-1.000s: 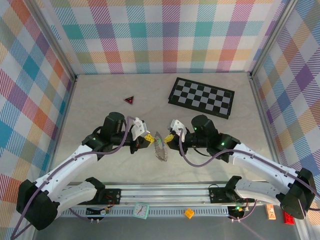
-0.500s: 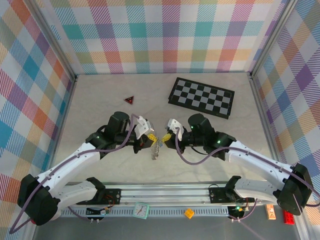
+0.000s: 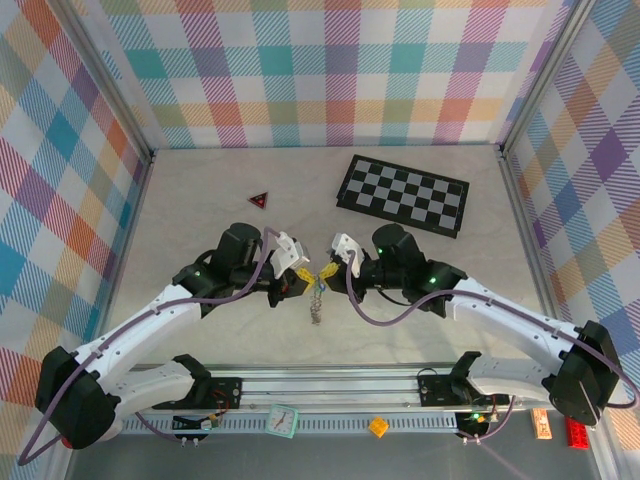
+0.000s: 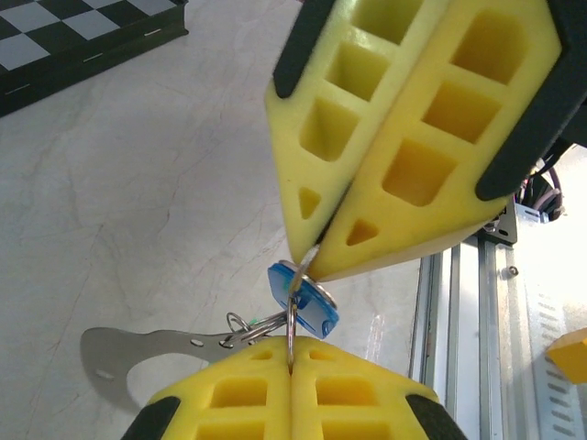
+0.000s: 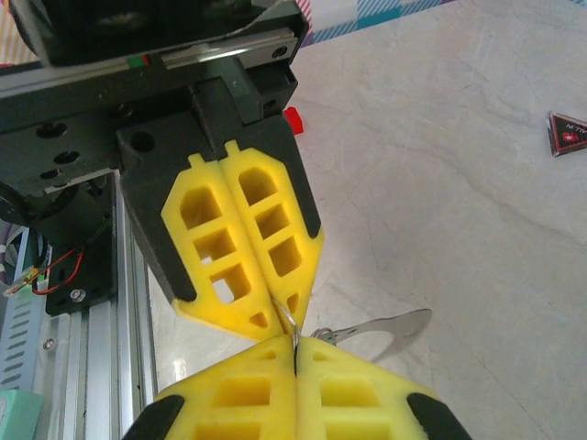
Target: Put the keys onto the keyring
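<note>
My left gripper (image 3: 298, 280) and right gripper (image 3: 330, 272) meet tip to tip over the middle of the table. Both are shut on the keyring's thin silver ring (image 4: 291, 325). In the left wrist view my left gripper (image 4: 291, 371) pinches the ring from below and the right gripper (image 4: 310, 259) from above. The blue-headed key (image 4: 304, 300) hangs on the ring between them. A flat silvery plate (image 4: 138, 353) dangles from a small wire loop (image 4: 240, 323) with a speck of green beside it. The right wrist view shows my right gripper (image 5: 295, 353), the left gripper (image 5: 280, 312) and the plate (image 5: 381, 328).
A black-and-white checkerboard (image 3: 403, 195) lies at the back right. A small red triangle (image 3: 259, 200) sits at the back left. The metal rail (image 3: 330, 385) with the arm bases runs along the near edge. Plaid walls close in three sides.
Both grippers have drawn closer together until their tips touch. The hanging silvery plate has turned from broadside to edge-on in the top view and now hangs straight down.
</note>
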You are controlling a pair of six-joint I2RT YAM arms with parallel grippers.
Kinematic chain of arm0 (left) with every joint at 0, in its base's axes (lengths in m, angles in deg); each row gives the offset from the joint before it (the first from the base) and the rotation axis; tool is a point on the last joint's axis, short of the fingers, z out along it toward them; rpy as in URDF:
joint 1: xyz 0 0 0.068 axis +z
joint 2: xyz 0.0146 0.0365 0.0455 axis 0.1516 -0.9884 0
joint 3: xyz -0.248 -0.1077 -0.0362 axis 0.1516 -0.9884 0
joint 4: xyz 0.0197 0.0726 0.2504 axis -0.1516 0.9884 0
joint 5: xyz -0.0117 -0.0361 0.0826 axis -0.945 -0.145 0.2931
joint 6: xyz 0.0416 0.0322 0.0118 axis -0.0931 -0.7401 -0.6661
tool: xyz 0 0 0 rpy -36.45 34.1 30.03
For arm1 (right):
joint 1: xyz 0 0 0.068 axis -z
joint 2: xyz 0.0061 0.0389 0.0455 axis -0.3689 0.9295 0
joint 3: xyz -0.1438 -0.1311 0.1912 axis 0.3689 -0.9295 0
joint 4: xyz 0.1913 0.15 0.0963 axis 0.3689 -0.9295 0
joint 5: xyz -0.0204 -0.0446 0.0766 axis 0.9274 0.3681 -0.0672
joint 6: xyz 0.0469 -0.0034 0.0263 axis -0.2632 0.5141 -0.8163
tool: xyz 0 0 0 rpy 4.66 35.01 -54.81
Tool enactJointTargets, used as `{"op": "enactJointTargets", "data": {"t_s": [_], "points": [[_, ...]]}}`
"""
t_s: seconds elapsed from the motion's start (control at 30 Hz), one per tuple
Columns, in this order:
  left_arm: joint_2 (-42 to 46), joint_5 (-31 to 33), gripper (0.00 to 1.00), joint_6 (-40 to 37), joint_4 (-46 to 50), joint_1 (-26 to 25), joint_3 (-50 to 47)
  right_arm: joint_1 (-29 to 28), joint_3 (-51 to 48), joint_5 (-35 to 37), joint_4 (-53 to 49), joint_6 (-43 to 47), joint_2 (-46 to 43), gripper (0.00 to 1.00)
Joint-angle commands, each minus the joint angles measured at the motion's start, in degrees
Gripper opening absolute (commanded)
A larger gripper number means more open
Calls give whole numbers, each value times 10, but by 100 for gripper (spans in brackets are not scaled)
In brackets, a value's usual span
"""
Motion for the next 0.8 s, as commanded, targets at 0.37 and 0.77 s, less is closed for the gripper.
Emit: {"op": "enactJointTargets", "data": {"t_s": [0.37, 0.77], "points": [[-3, 1, 0, 13, -8, -7, 23, -8, 9, 43, -2, 1, -13, 0], [-6, 2, 0, 19, -10, -7, 24, -13, 9, -19, -29, 16, -6, 0]]}}
